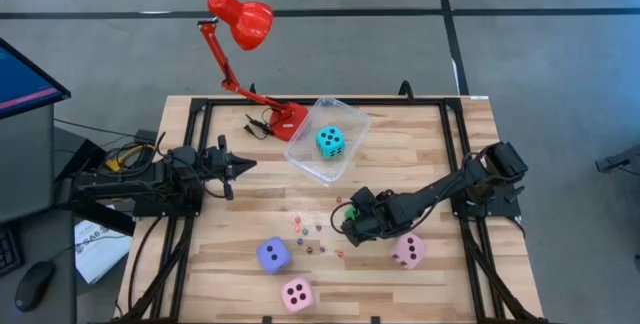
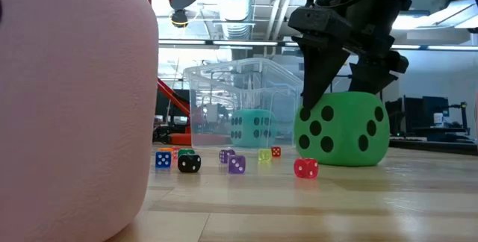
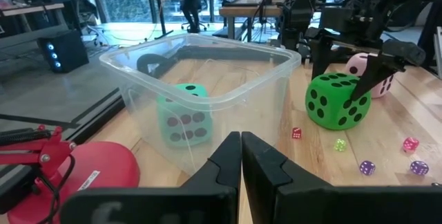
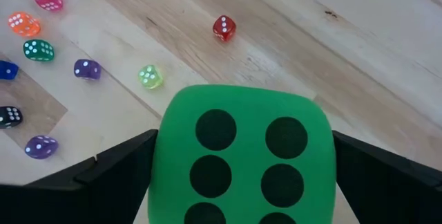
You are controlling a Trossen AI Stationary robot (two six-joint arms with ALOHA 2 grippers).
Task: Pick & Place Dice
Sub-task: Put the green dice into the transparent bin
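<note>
Five big dice: two pink (image 1: 407, 250), purple (image 1: 273, 255), green (image 4: 242, 155), cyan (image 1: 331, 141).

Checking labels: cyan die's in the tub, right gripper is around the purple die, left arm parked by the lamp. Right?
One slip: the right gripper straddles the green die, not a purple one, as the right wrist view shows. The purple-blue die sits free on the table. The cyan die is in the tub; the left gripper waits near the lamp.

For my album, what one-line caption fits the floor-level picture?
Right gripper straddles the green die among tiny dice.
</note>
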